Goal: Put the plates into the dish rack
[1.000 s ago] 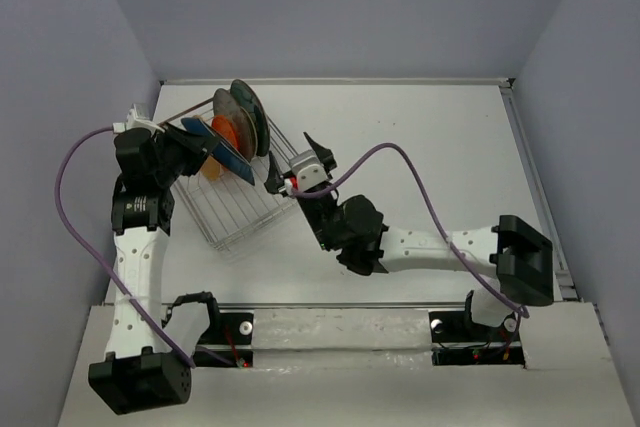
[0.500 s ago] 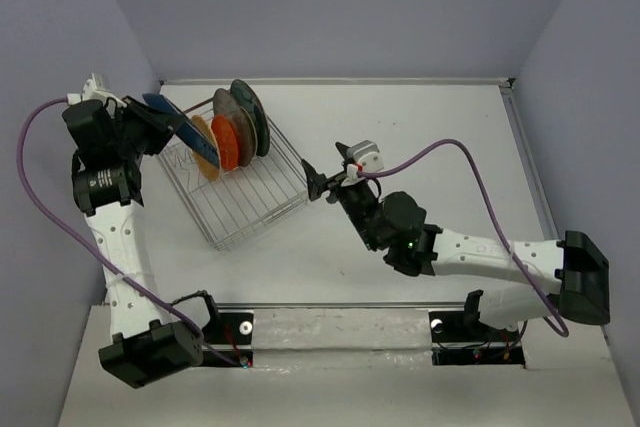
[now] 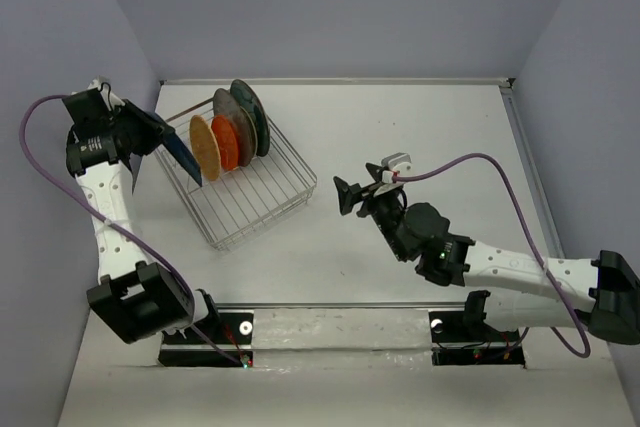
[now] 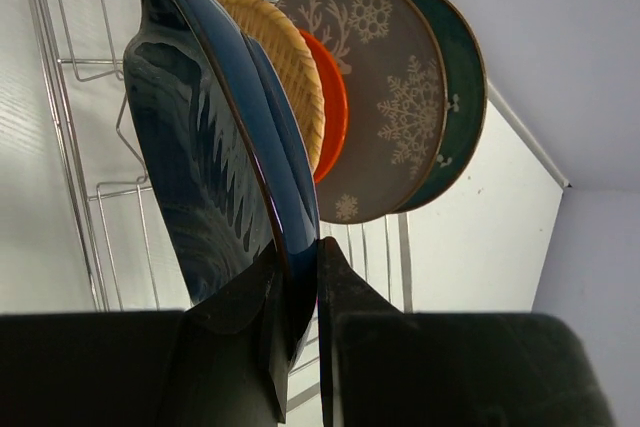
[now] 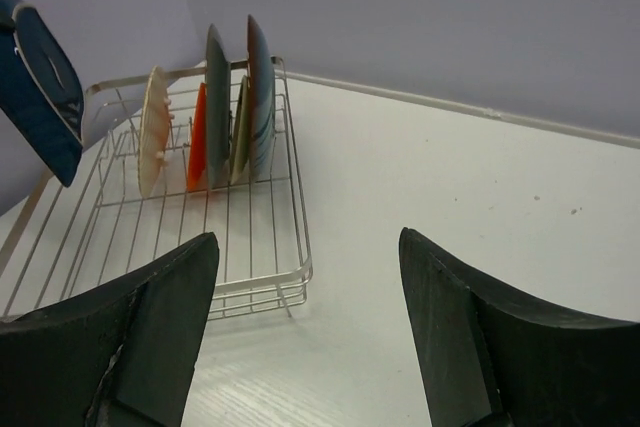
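a: your left gripper?
b: clamped on the dark blue leaf-shaped plate, which is tilted at the dish rack's left side, near the tan woven plate.
a: your right gripper?
b: jaws wide apart, hovering right of the rack.

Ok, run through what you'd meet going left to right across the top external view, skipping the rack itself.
left fingers, clamped on the dark blue leaf-shaped plate → tan woven plate → orange plate → grey plate → teal plate → open right fingers
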`<state>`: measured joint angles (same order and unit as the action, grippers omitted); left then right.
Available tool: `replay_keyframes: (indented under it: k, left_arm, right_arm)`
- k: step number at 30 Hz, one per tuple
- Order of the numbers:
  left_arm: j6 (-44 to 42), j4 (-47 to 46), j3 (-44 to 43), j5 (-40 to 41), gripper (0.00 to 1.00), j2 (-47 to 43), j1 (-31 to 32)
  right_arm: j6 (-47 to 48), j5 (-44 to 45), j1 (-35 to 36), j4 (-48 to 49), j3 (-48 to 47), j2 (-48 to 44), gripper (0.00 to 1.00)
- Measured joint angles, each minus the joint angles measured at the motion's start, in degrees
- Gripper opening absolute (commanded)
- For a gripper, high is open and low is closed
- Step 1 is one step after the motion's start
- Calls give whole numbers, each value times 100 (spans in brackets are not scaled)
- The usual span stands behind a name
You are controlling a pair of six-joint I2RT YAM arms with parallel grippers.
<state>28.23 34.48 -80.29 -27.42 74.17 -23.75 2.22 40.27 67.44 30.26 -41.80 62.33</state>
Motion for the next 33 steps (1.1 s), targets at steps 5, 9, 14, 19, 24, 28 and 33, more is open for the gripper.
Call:
replay_keyframes:
  k: [5,9,14,19,24,28,33]
  left_arm:
    - [-144,-81,0,7,6,249,0]
    - [-262,-173,-127,-105,5,706,2]
    - [-356,-243,-181,-118,6,1102,44]
    - [-459,-262,-214,-55,5,1189,44]
    - [-535,-328,-256,-55,5,1290,85]
    - [-584,-343,-339,-70,5,1327,131]
    - [-570,-481,-385,-166,5,1314,238]
  right_arm:
    - [-260,0,-81,-136,313,-138,78]
    - [-389,-7,-155,-219,396,-129,78]
    - [-511,-48,-225,-247,398,13,78]
    - [-562,-105,-227,-289,398,116,77]
    - [-612,-136,-227,-284,400,116,77]
    - [-616,-136,-227,-284,400,127,77]
    - [-636,-160,-227,-286,400,212,77]
